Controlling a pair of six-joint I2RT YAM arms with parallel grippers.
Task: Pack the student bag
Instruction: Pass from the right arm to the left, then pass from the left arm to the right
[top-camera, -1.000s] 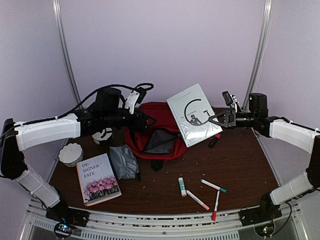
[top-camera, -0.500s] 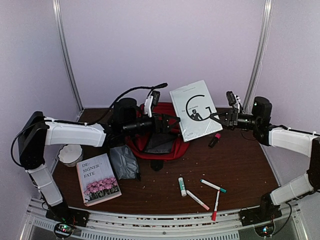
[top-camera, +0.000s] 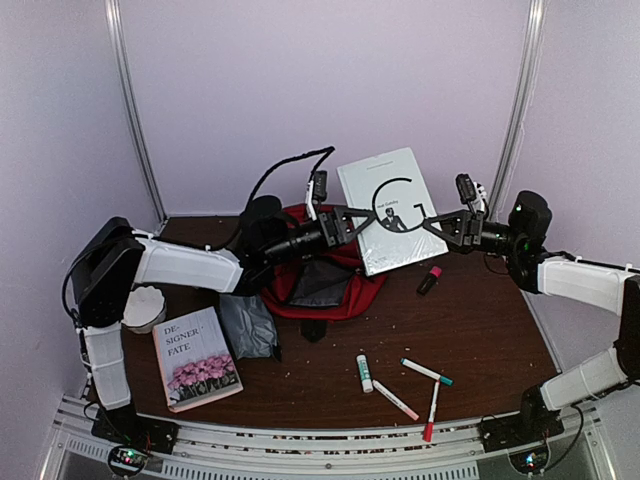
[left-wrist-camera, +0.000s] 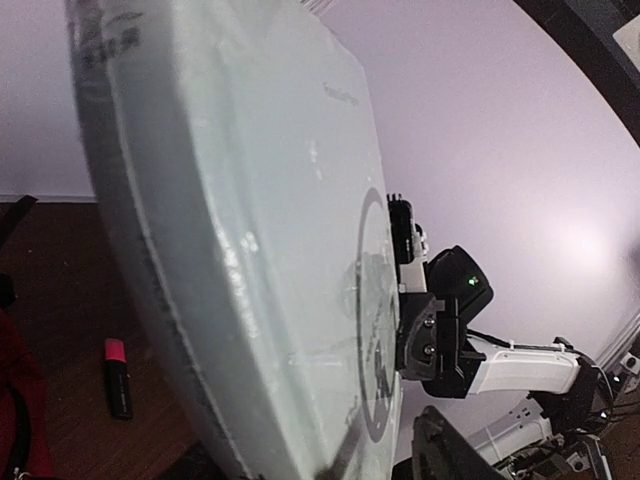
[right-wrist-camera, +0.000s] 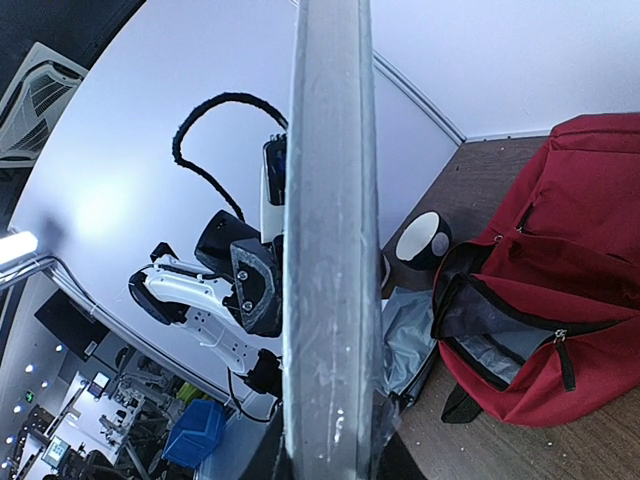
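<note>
The large red fabric backpack lies at the back middle of the table, its grey-lined pocket gaping upward. Above it my right gripper pinches the right edge of the white glossy book with a big black G, which stands more upright than a second ago. My left gripper has swung across to the book's left edge. It does not grip yet. I judge that a two-handed lowering into the bag comes next.

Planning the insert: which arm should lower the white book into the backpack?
Likely right: right gripper clamps the white book near the open red backpack; left gripper is open at its other edge.
</note>
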